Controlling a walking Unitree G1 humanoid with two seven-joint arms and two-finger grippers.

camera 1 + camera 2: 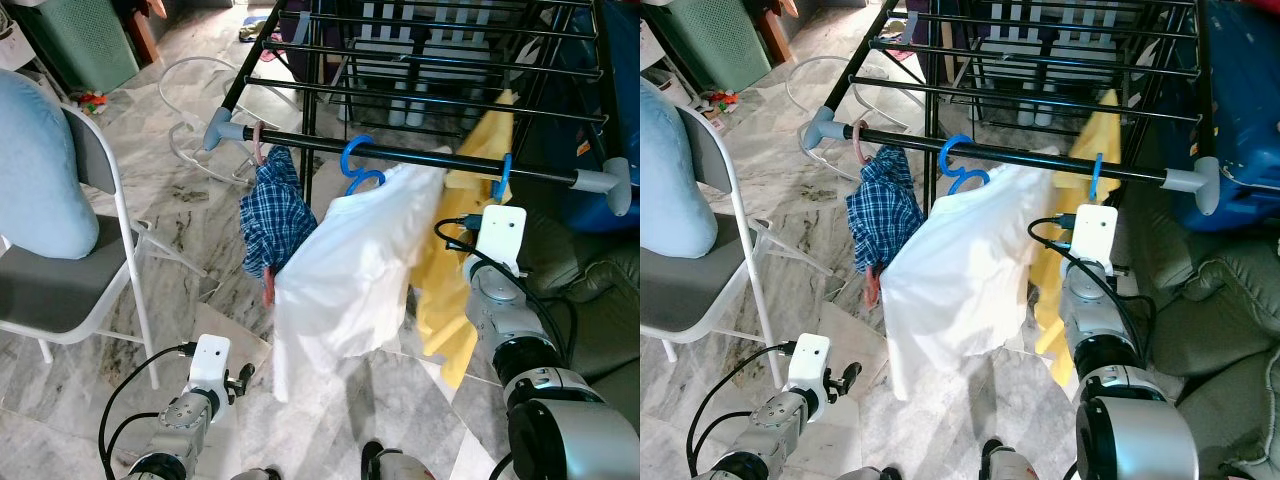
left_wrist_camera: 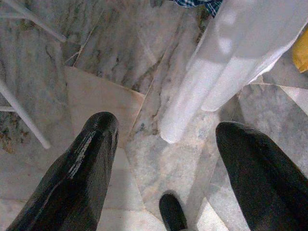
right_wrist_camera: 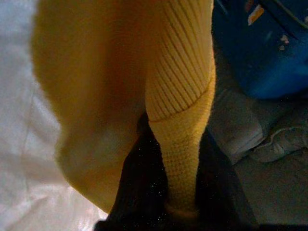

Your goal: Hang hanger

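Our right gripper (image 3: 180, 202) is pinched on the yellow sweater (image 3: 180, 110), soft and stretchy, hanging by its blue hanger (image 1: 503, 172) near the rail's (image 1: 420, 160) right end. Better hold: the stiff hook. Left gripper (image 2: 163, 168) hangs wide open, empty.

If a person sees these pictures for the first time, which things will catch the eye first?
First the white shirt, hanging from a blue hanger on the rack's black bar, between a plaid shirt and a yellow sweater. The right end effector is shut on the yellow sweater's sleeve; the left end effector hangs open over the marble floor.
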